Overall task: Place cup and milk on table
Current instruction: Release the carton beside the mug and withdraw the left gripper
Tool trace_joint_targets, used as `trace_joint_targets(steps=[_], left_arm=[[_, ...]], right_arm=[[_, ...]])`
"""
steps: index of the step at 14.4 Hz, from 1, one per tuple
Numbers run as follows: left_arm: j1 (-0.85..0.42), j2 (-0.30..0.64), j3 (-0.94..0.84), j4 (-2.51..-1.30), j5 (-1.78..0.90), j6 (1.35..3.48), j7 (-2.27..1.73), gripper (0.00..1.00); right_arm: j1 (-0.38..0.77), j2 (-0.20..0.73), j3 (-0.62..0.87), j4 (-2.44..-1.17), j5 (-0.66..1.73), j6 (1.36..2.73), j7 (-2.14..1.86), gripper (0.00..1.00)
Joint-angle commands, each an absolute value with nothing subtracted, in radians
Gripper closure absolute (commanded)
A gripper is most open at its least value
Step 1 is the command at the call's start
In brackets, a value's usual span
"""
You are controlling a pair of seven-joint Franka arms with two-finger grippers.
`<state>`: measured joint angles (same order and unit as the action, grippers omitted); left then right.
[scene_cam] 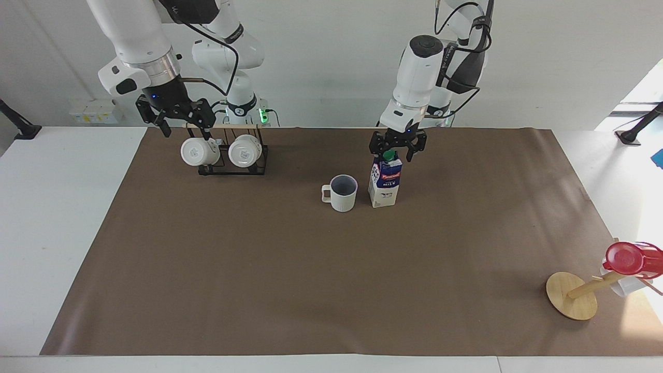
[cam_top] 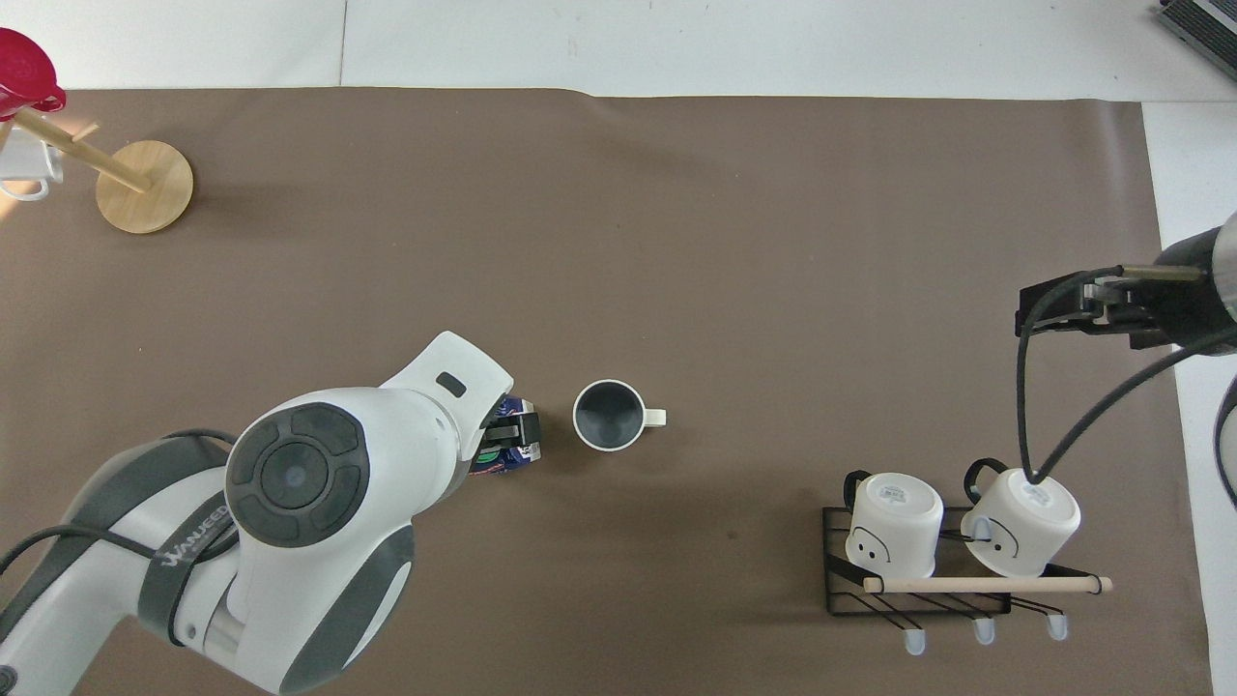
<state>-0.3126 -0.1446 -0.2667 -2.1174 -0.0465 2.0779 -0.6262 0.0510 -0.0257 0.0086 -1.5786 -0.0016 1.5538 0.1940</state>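
Observation:
The cream mug (scene_cam: 343, 193) stands upright mid-table on the brown paper (scene_cam: 311, 285), handle toward the right arm's end; it also shows in the overhead view (cam_top: 609, 416). The blue-and-white milk carton (scene_cam: 384, 181) stands upright right beside it, toward the left arm's end. My left gripper (scene_cam: 398, 151) is open just over the carton's green cap, fingers spread either side of it. In the overhead view the left arm hides most of the carton (cam_top: 520, 456). My right gripper (scene_cam: 186, 127) is open and empty, and it waits high up, off to the side of the mug rack.
A black wire rack (scene_cam: 233, 155) with two white mugs stands near the robots at the right arm's end. A wooden stand (scene_cam: 572, 295) with a red cup (scene_cam: 629, 258) sits far from the robots at the left arm's end.

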Motion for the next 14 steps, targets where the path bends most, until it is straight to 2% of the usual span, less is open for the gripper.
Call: trace_joint_targets(steps=[1,5,9,12,14], left_arm=[[-0.334,-0.155,-0.259,-2.008,-0.034,1.938,-0.647,0.0],[-0.289,-0.178,-0.244,-1.896,-0.032,1.847,-0.644,0.0],[-0.131,-0.179,-0.232,-1.781,-0.035,1.686,-0.499,0.0],[-0.029,-0.164,-0.227,-1.649,-0.037,1.531,-0.353,0.0],[0.032,-0.163,-0.224,-1.611,-0.043,1.45,-0.351,0.0]], right_arm=[[0.051,-0.038,0.014,-1.589,-0.008,1.552,0.233,0.0],[0.051,-0.038,0.014,-1.591,-0.009,1.554,0.233,0.0],[0.051,-0.038,0.021,-1.594,-0.031,1.552,0.233,0.0],[0.051,-0.04,0.026,-1.594,-0.032,1.551,0.233,0.0],[0.051,-0.038,0.026,-1.592,-0.032,1.552,0.235,0.0]])
